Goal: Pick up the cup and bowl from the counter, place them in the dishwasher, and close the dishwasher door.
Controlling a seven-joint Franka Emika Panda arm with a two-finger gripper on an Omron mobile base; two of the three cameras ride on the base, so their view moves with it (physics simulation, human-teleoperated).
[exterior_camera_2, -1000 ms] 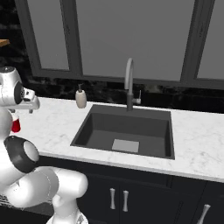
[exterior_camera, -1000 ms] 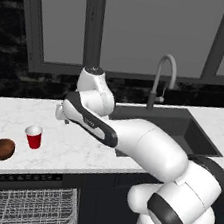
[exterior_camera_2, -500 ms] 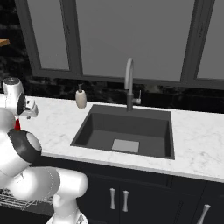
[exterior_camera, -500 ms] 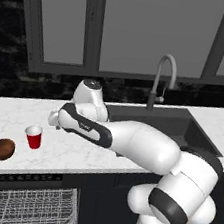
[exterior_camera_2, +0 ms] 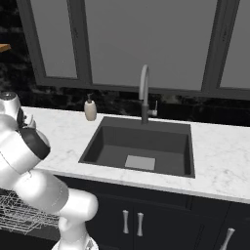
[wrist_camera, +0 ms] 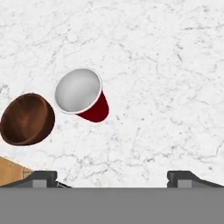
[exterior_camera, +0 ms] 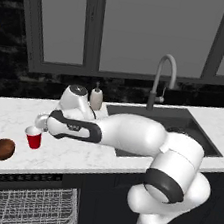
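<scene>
A simulated kitchen with a long white marble counter (exterior_camera: 12, 115) running beneath dark-framed windows. A white robot arm bends over the counter, its hand reaching toward the left end.

The claw (wrist_camera: 112, 177) hangs above the counter with its jaws spread wide and nothing between them. In the hand view the two dark fingertips (wrist_camera: 38, 177) sit far apart at the bottom edge, with bare marble between them. In the left base view the hand end of the arm sits just above and beside the cup, though the fingers themselves are hard to make out there.

The cup (exterior_camera: 33, 137), small, red and tapered with a white inside, stands upright on the counter near its front left part. From the hand view, the cup (wrist_camera: 82, 96) is seen from above, its white mouth open to the camera.

The bowl (exterior_camera: 1, 148), round and dark brown, rests on the counter to the left of the cup, close to the front edge. In the hand view the bowl (wrist_camera: 27, 118) lies just beside the cup; they appear nearly touching, but the angle makes that uncertain.

Below the counter the dishwasher (exterior_camera: 19, 178) is open, its white wire rack (exterior_camera: 25, 208) showing under the control strip.

Further right, a dark sink (exterior_camera_2: 139, 146) is set into the counter, with a curved grey faucet (exterior_camera_2: 144, 93) behind it and a beige soap dispenser (exterior_camera_2: 90, 108) to its left.
</scene>
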